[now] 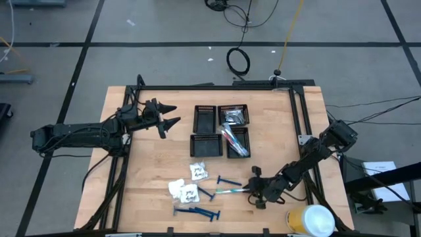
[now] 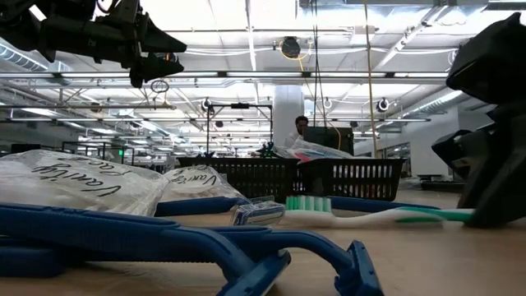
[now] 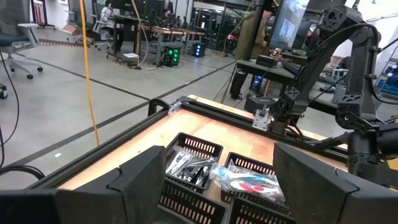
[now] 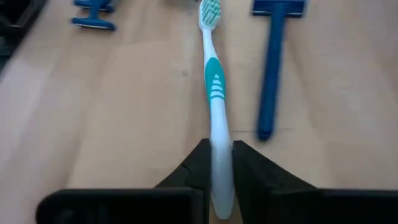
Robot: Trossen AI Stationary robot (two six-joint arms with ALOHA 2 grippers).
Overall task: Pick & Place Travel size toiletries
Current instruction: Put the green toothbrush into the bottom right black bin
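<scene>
White-and-teal toothbrush (image 4: 214, 93) flat on the wooden table (image 1: 151, 178), handle pinched between the closed fingers of the right gripper (image 4: 217, 171); blue razor (image 4: 272, 68) just beside. More razors (image 1: 197, 212) and white packets (image 1: 184, 191) nearby. Four black mesh trays (image 1: 205, 117) farther back: silvery pieces (image 1: 233, 116) in one, toothbrushes (image 1: 234, 141) in another. Left gripper (image 1: 170, 115) above the table, spread wide, holding nothing.

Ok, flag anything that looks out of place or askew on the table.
Nothing looks damaged or spilled. The yellow-and-white cylinder stands upright at the table's near right corner, apart from the sorting. One tray is overfilled, its contents poking over the rim. The right gripper is shut on the teal toothbrush, at the handle's end.
</scene>
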